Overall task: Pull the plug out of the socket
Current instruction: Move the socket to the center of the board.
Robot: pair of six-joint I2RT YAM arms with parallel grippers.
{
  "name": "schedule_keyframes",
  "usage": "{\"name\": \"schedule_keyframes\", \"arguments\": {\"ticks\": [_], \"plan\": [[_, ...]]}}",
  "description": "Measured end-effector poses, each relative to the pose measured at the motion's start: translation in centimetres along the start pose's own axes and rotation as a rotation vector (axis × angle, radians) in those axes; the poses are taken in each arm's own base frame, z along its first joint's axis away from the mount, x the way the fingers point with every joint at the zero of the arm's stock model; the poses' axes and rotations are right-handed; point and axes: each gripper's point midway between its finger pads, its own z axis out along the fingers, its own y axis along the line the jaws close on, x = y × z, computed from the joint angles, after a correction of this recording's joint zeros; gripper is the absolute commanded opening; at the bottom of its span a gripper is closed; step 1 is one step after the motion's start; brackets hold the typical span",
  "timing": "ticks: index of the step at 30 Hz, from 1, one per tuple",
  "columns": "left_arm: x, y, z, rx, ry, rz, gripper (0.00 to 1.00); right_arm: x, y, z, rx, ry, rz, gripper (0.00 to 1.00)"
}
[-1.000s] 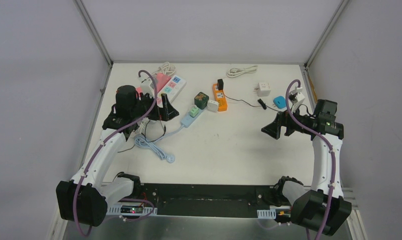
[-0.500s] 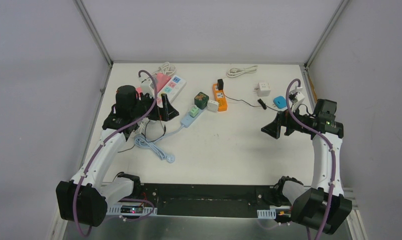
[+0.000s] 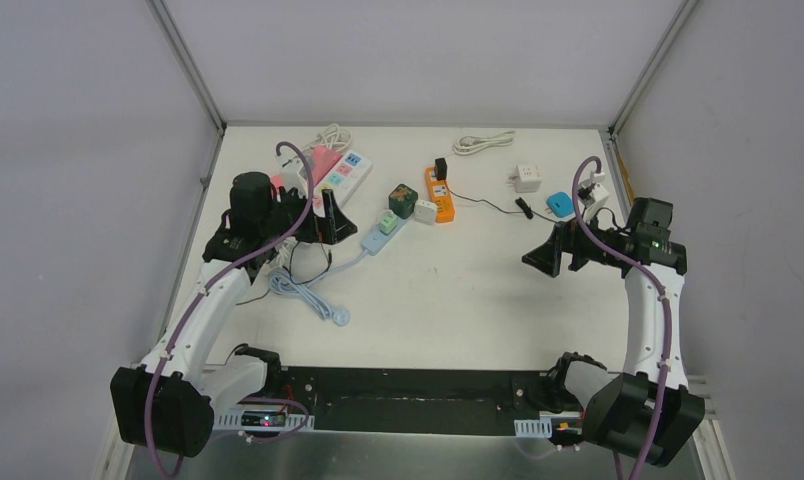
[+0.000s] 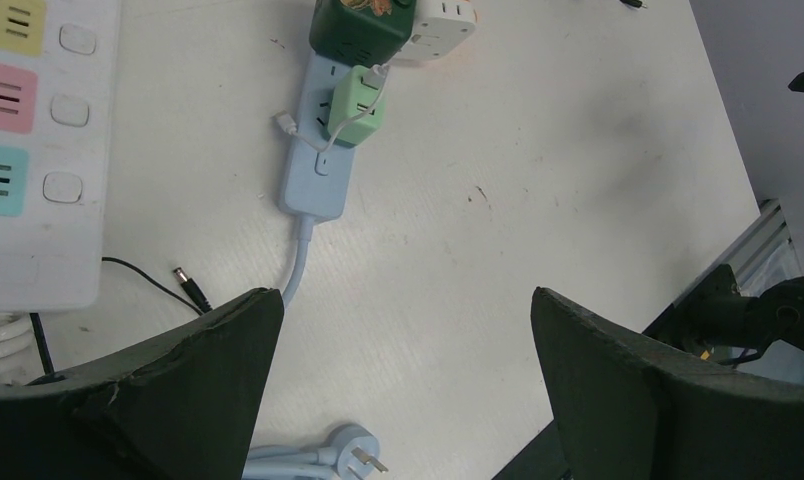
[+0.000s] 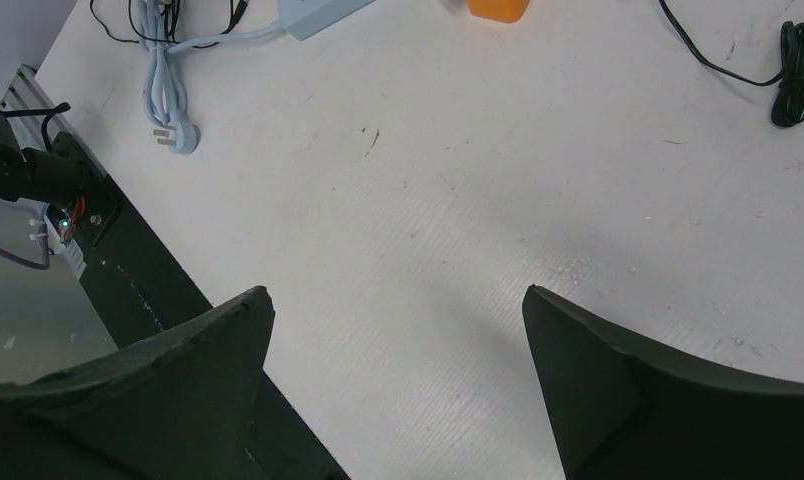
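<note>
We log: green plug (image 4: 356,108) seated upright in blue power strip (image 4: 313,190), left-centre of counter (image 4: 538,150) | strip's length runs near-left to far-right | left claw (image 4: 403,300) released, above | right claw (image 5: 396,295) released, well apart

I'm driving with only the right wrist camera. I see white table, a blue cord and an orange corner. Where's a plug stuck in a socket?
Observer: The left wrist view shows a light green plug sitting in the pale blue power strip.
Operator: Is anything squished next to it?
Observer: Yes, a dark green cube sits just past the plug, at the strip's end.
Operator: Does the orange one have a plug too?
Observer: From above, a black plug stands at the far end of the orange strip.
</note>
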Motion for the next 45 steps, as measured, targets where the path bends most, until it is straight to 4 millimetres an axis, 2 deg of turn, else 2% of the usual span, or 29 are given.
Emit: {"name": "schedule_keyframes", "arguments": {"ticks": [17, 24, 30, 37, 40, 45], "plan": [[0.1, 0.2, -0.3, -0.019, 0.000, 0.012, 0.99, 0.1, -0.4, 0.3, -0.005, 0.009, 0.019, 1.00], [0.1, 0.2, -0.3, -0.019, -0.001, 0.014, 0.99, -0.6, -1.3, 1.7, -0.007, 0.058, 0.051, 1.00], [0.1, 0.0, -0.6, -0.016, -0.010, 0.021, 0.99, -3.5, -2.5, 5.9, 0.024, 0.183, -0.025, 1.00], [0.2, 0.0, -1.0, -0.024, -0.010, 0.028, 0.99, -8.0, -3.1, 13.1, 0.068, 0.275, -0.099, 1.00], [0.2, 0.1, -1.0, -0.031, -0.013, 0.037, 0.99, -9.3, -3.2, 16.4, 0.087, 0.278, -0.070, 1.00], [0.2, 0.4, -1.0, -0.047, -0.012, 0.045, 0.99, -10.0, -3.8, 20.9, 0.095, 0.266, 0.066, 0.99]]}}
